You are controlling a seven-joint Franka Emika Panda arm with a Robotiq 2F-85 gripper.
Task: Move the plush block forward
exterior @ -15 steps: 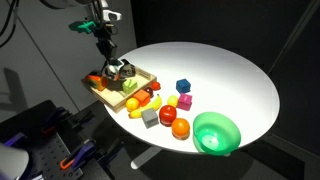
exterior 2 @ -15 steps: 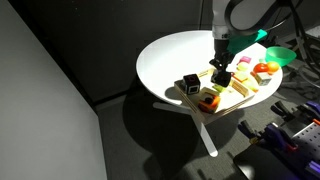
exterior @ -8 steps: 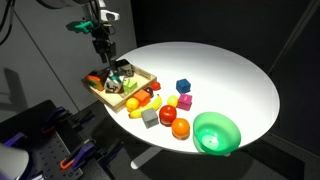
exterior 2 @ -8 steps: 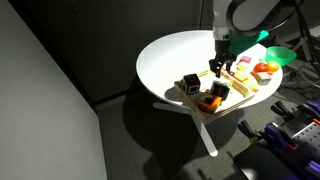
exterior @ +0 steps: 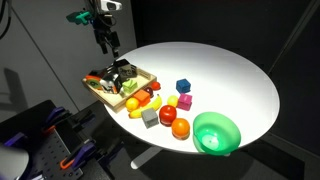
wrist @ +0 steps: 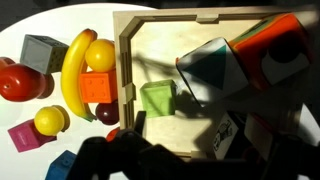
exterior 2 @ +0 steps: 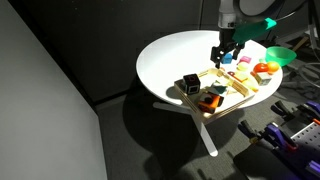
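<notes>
Several plush blocks lie in the wooden tray [exterior: 105, 92] [exterior 2: 200, 108] [wrist: 126, 80]. In the wrist view a black-and-white plush block [wrist: 224, 134] lies closest under my gripper [wrist: 195, 166], beside a grey-teal block [wrist: 214, 70], an orange block [wrist: 278, 52] and a small green block [wrist: 157, 98]. In both exterior views my gripper [exterior: 108, 46] [exterior 2: 225, 55] hangs open above the tray with nothing between its fingers. The black-and-white block [exterior: 123, 70] sits below it, apart from the fingers.
Toy food lies next to the tray: a banana [wrist: 76, 62], a lemon [wrist: 48, 120], a tomato [wrist: 16, 82], plus grey [wrist: 40, 52], orange [wrist: 98, 88] and pink [wrist: 24, 135] cubes. A green bowl [exterior: 216, 132] stands near the round table's edge [exterior: 262, 118].
My gripper was shut on the grey-teal block above the tray. It has opened, let the block go and risen higher above the tray.
</notes>
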